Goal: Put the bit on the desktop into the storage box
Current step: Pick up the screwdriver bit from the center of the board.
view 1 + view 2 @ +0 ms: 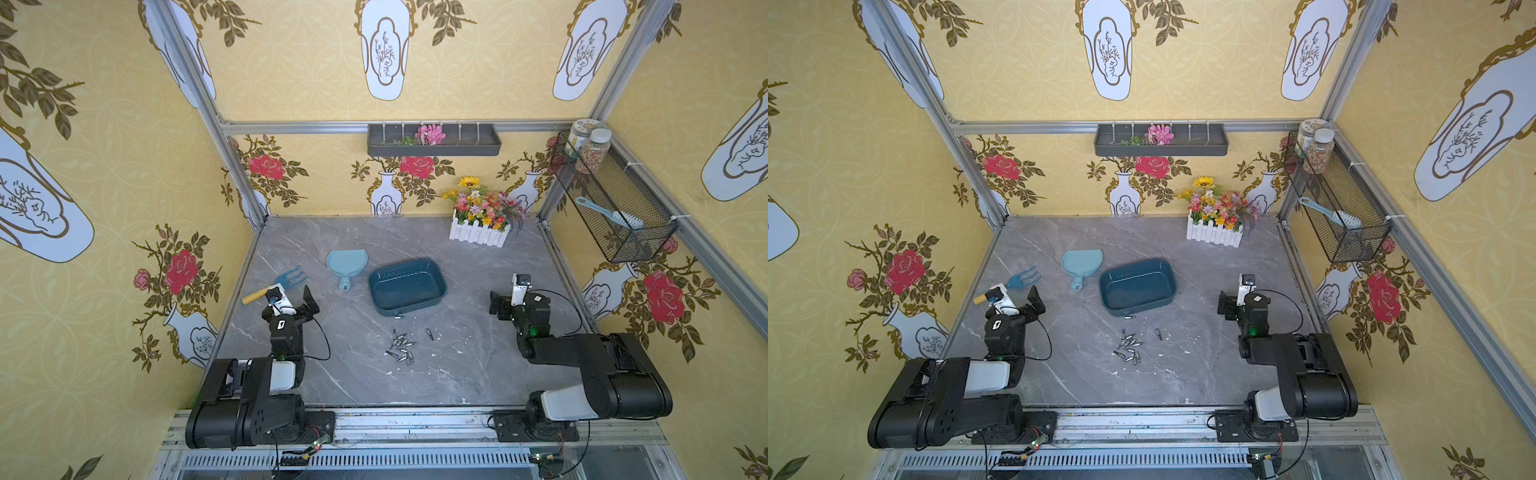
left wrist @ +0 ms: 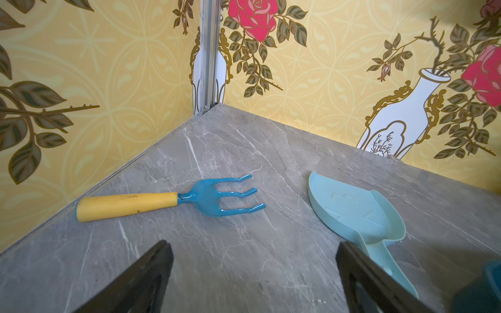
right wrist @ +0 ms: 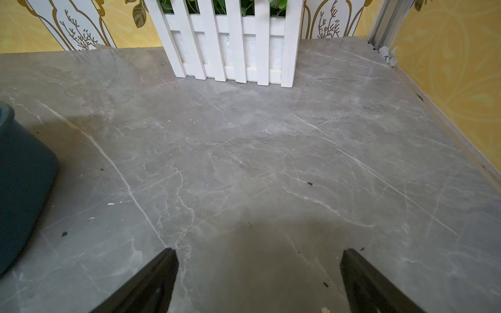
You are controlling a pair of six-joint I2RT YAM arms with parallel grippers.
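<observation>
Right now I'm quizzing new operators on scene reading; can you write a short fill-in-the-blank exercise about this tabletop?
1. The storage box is ____ inside.
2. The bits lie scattered on the ____.
3. The left gripper and right gripper both stand ____.
4. The garden fork has a ____ handle.
Missing words: empty; desktop; open; yellow.

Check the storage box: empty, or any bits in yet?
Empty. In both top views the storage box shows only bare teal floor; the bits lie clustered on the desktop in front of it.
</observation>
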